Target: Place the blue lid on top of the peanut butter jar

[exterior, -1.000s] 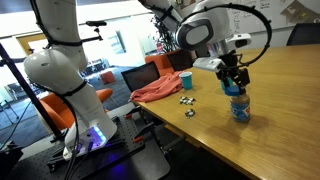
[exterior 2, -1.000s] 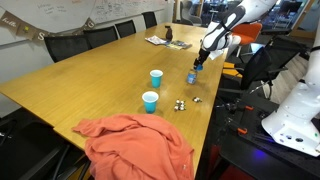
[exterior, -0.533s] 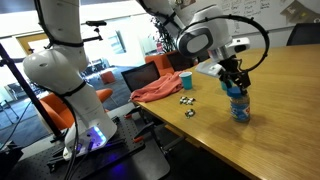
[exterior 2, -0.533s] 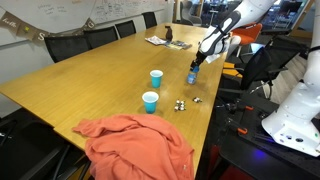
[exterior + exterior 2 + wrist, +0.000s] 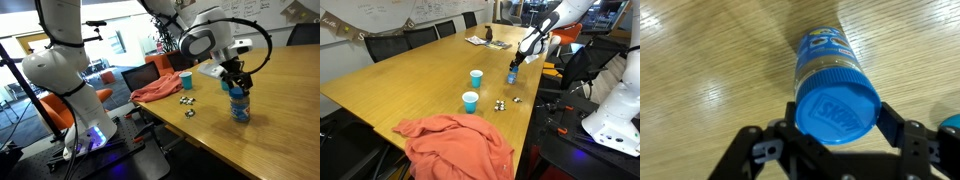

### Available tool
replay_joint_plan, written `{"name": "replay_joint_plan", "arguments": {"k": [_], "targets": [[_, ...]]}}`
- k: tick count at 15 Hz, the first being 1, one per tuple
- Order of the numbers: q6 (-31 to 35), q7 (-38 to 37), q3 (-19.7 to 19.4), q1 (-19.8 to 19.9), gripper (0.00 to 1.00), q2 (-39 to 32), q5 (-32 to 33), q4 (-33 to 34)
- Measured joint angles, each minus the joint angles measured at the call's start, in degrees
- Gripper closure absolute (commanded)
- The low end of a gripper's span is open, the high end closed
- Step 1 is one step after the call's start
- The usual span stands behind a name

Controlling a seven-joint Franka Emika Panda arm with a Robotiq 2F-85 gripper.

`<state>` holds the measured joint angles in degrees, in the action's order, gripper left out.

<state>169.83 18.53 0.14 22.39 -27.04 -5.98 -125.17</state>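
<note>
The peanut butter jar [image 5: 828, 58] stands upright on the wooden table, clear with tan contents and a blue label. It also shows in both exterior views [image 5: 239, 106] [image 5: 511, 76]. The blue lid [image 5: 837, 112] sits on top of the jar's mouth. My gripper [image 5: 838, 124] is straight above the jar, with one finger against each side of the lid. It appears shut on the lid. My gripper also shows in both exterior views [image 5: 236, 84] [image 5: 517, 66].
Two blue cups [image 5: 476, 77] [image 5: 470, 101] stand mid-table. A red cloth [image 5: 455, 145] lies at the table's end and small dark-and-white pieces [image 5: 500, 104] lie near the edge. Books [image 5: 477, 41] lie farther back. Chairs surround the wooden table [image 5: 400, 90].
My gripper has dropped very slightly over the jar. The jar stays in place, and the lid has moved down onto it.
</note>
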Motion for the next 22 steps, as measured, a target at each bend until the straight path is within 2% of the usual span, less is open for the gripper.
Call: {"name": "replay_joint_plan", "arguments": {"k": [8, 9, 11, 16, 19, 22], "targets": [[-0.1, -1.0, 0.0, 0.2, 0.46, -0.8, 0.0, 0.5], [-0.1, -1.1, -0.1, 0.1, 0.05, -0.9, 0.1, 0.5], [-0.1, -2.0, -0.6, -0.4, 0.0, -1.5, 0.3, 1.0], [-0.4, -3.1, -1.0, -0.8, 0.0, -1.8, 0.3, 1.0], [-1.3, -3.1, -1.0, -0.8, 0.0, 1.4, 0.3, 0.5], [-8.3, -2.5, -0.6, 0.0, 0.0, 7.8, -0.2, -0.7]]}}
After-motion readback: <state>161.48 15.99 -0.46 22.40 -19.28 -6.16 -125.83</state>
